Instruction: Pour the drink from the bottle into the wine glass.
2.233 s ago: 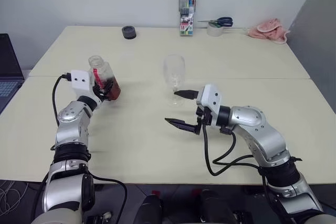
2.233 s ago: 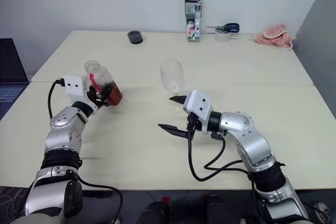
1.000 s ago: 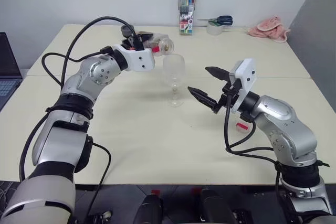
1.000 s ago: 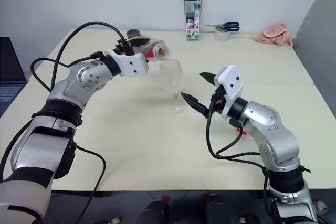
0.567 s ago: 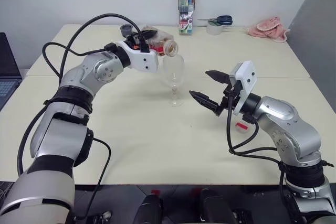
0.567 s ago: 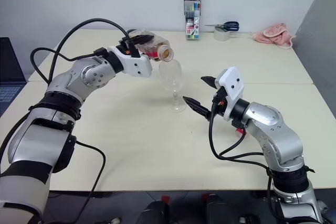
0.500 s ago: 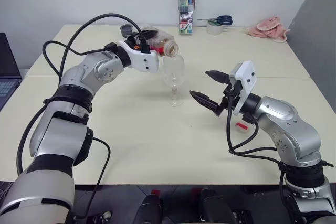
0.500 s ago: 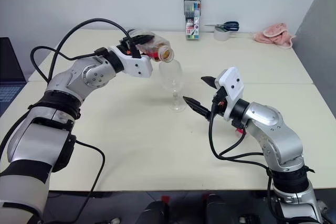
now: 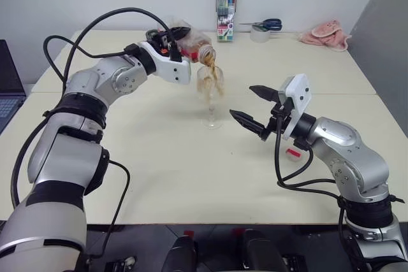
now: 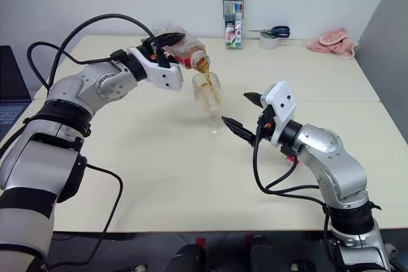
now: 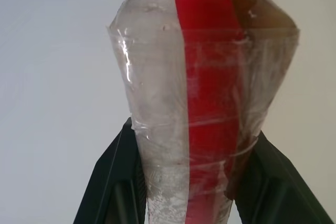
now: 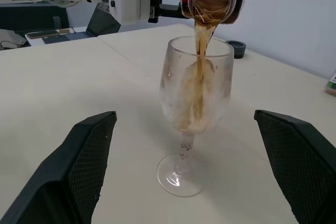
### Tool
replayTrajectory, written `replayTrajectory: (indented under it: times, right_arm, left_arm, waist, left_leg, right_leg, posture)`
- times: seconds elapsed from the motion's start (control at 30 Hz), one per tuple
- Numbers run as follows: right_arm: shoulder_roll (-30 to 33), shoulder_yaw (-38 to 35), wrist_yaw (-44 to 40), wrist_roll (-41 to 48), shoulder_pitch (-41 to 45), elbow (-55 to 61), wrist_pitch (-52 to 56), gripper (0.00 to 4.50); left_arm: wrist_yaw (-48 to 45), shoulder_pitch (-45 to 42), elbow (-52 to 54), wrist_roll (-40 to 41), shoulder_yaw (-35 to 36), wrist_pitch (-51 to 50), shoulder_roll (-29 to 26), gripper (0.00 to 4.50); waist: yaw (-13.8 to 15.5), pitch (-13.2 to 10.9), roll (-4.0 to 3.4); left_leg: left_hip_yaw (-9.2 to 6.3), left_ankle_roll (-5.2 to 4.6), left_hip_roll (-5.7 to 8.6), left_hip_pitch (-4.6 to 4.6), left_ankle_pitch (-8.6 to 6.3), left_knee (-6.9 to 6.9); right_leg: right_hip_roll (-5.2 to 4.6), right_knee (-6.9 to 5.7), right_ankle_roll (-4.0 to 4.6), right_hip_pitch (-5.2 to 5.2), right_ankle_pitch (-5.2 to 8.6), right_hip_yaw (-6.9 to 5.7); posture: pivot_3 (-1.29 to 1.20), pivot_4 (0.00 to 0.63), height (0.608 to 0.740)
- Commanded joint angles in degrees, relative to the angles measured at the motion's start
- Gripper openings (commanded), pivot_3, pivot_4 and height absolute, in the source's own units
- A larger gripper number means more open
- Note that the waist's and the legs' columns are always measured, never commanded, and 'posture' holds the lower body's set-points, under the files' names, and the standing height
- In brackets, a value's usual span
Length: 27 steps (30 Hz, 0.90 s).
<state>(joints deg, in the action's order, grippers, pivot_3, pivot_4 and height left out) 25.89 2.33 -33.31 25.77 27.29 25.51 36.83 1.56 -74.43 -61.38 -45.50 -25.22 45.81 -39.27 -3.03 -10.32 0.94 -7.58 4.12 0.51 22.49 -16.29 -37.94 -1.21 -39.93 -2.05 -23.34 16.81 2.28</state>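
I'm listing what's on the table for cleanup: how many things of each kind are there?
Bottle: 1
Wine glass: 1
Marker pack: 1
Scissors: 1
Tape roll: 1
Pink cloth: 1
Red cap: 1
Dark round item: 1
Total: 8

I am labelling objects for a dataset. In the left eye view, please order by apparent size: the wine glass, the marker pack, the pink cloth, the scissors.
1. wine glass
2. marker pack and pink cloth: alike in area, and both lie farther back, so unranked.
3. scissors, smallest.
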Motion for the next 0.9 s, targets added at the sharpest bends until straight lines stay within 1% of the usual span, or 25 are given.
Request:
replayTrajectory:
  times: [0.03,0.9]
  right_arm:
    - [0.4,-1.0,-0.2,0.3,0.5,0.9,-1.0,4.5]
    - [0.2,-1.0,0.2,1.0,0.5,1.8,-0.3,4.5]
  left_arm:
    - [2.3,-3.3,0.1,-0.1,0.2,0.4,-1.3,1.69]
    - [4.7,-4.3,-1.5,-1.6,-1.9,0.2,-1.6,1.69]
  waist:
    - [0.0,0.0,0.0]
    - [0.0,0.0,0.0]
  left_leg:
    - [0.0,0.0,0.0,0.0,0.0,0.0]
    - [0.01,0.02,0.01,0.0,0.01,-0.02]
  right_leg:
    - [0.0,0.0,0.0,0.0,0.0,0.0]
    - [-0.02,-0.04,0.0,-0.01,0.0,0.01]
  posture:
    - [0.0,0.15,0.74]
    - [0.0,0.15,0.74]
